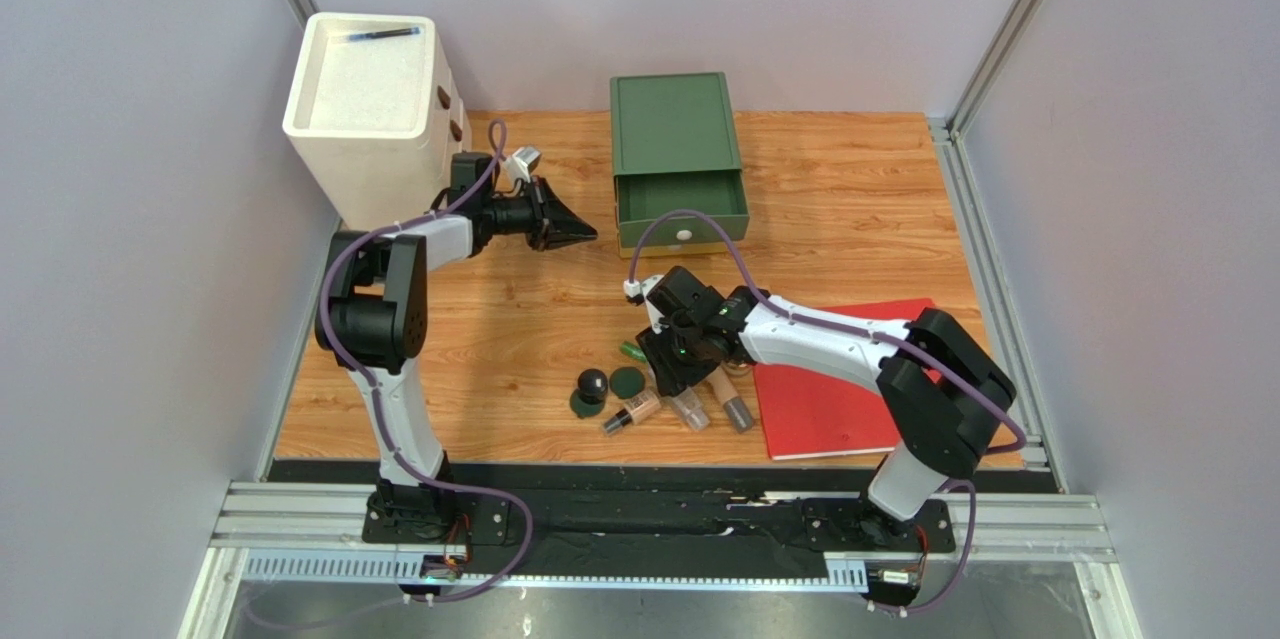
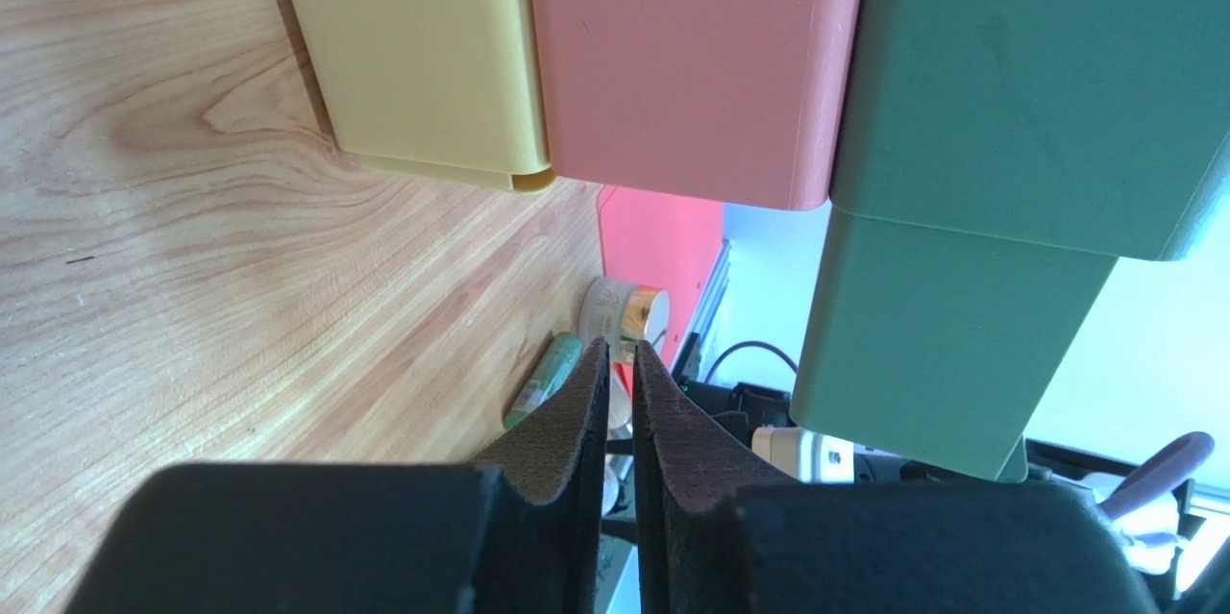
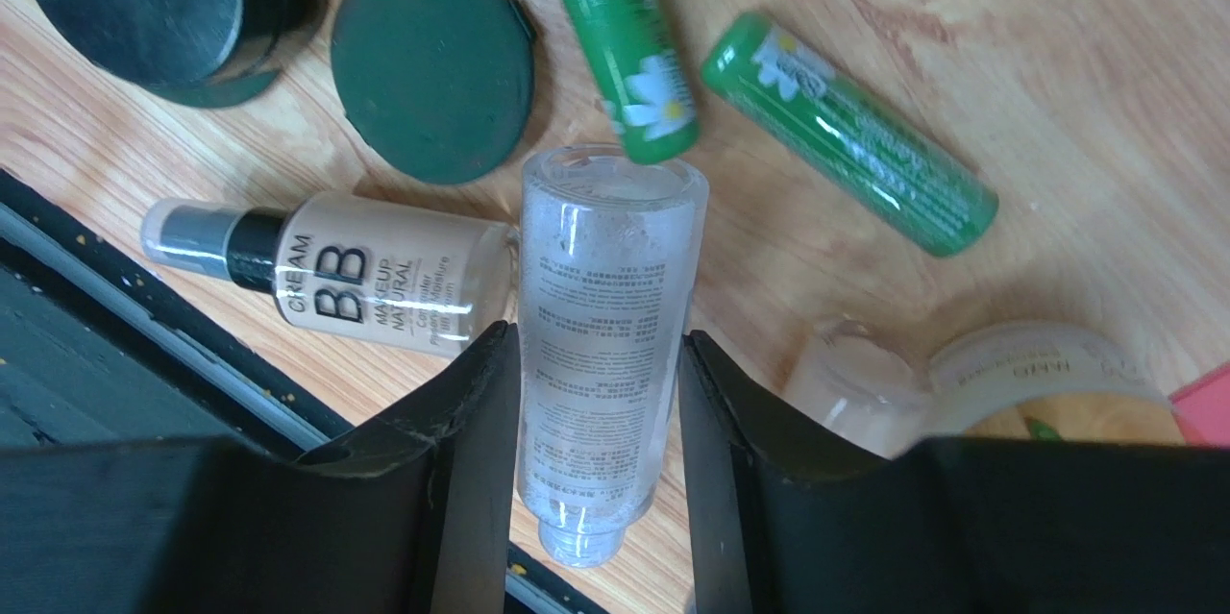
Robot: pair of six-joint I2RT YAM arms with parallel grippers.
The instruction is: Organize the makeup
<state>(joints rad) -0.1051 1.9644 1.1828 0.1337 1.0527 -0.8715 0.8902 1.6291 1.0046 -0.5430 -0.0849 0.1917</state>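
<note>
From above, the makeup point(image 1: 661, 396) lies unsorted on the tabletop point(image 1: 511, 324), short of the open green drawer point(image 1: 673, 129); the left wrist shows the left claw point(image 2: 617, 355) clenched on nothing; the right wrist shows the right claw point(image 3: 595, 340) seemingly grasping a clear bottle point(image 3: 607, 254).

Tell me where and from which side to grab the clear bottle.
Grip the clear bottle across its mid-body, coming from above: it lies flat, long straight sides exposed, though the BB cream bottle sits close on one side. The right gripper is closing on it there.
</note>
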